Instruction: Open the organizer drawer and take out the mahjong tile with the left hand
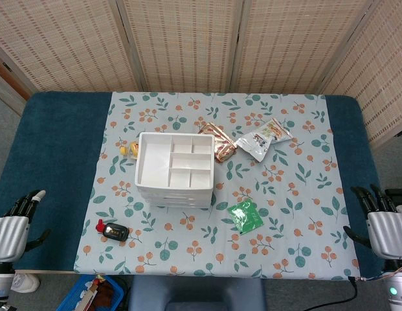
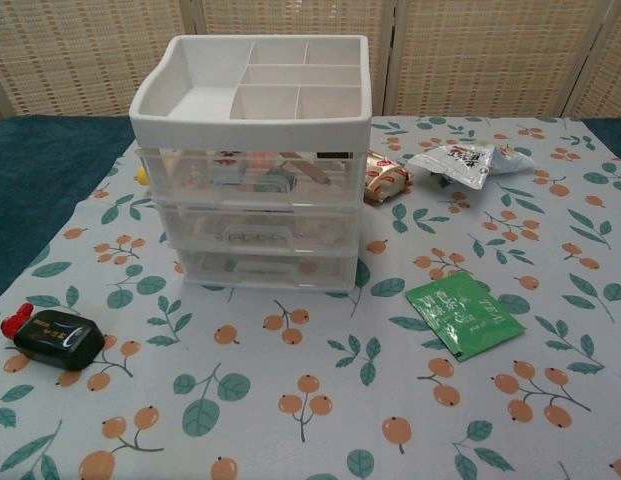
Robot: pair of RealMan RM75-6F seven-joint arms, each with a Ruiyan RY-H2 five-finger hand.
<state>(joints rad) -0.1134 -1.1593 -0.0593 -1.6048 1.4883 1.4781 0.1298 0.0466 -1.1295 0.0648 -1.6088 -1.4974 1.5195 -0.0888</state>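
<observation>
Hovering at the near-left corner of the surface [image 1: 52, 129], left hand [image 1: 11, 230] is empty, fingers [image 1: 26, 202] loosely spread. Organizer [image 2: 255, 165] lies forward and right of it, drawers closed, fronts facing the robot. Tile not identifiable inside. Right hand [image 1: 385, 227] likewise empty, open, no nearer.

A white organizer [image 2: 255, 160] with three shut clear drawers stands beside a green tea packet [image 2: 463, 315].
</observation>
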